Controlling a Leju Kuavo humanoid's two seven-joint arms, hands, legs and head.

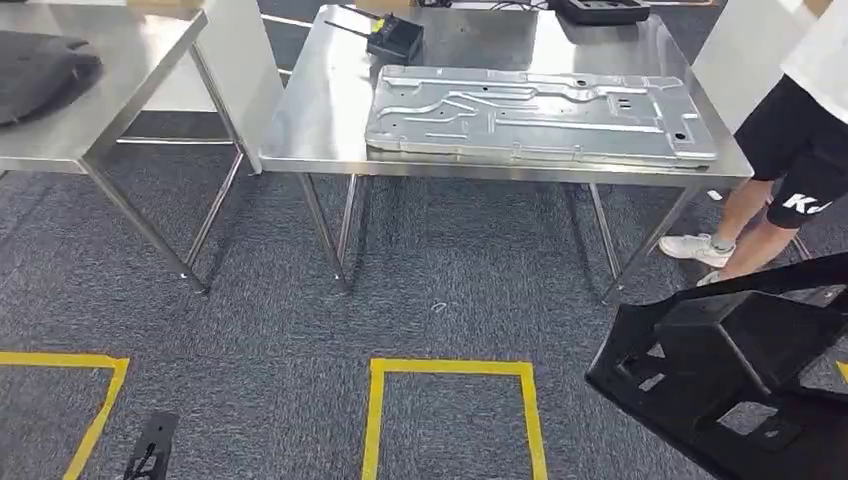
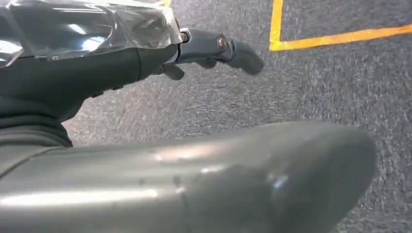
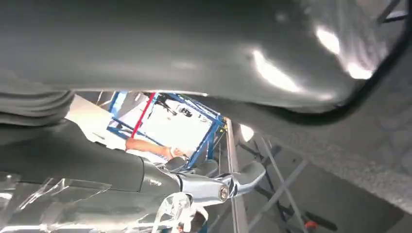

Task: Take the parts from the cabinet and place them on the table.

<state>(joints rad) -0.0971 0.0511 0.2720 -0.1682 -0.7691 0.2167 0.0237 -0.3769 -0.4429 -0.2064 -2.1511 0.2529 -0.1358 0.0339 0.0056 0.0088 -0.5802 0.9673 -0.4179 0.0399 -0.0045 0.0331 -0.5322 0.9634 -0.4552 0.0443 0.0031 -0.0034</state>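
A large black moulded part point(image 1: 730, 380) with cut-outs hangs above the carpet at the lower right of the head view. In the right wrist view my right hand point(image 3: 116, 170) holds it: the thick thumb point(image 3: 204, 48) lies against the part's dark textured surface point(image 3: 369, 160), and the fingers point(image 3: 233, 182) reach out beneath. My left hand point(image 2: 145, 53) hangs over the carpet with its fingers point(image 2: 228, 48) stretched out and nothing in them. The steel table point(image 1: 320, 130) stands ahead with a big silver stamped panel point(image 1: 535, 112) lying flat on it.
A black box with an antenna point(image 1: 393, 38) sits at the table's far left. A second steel table point(image 1: 120, 60) at the left carries a dark part point(image 1: 40, 65). A person point(image 1: 790, 150) stands at the table's right end. Yellow tape point(image 1: 450, 368) marks squares on the carpet.
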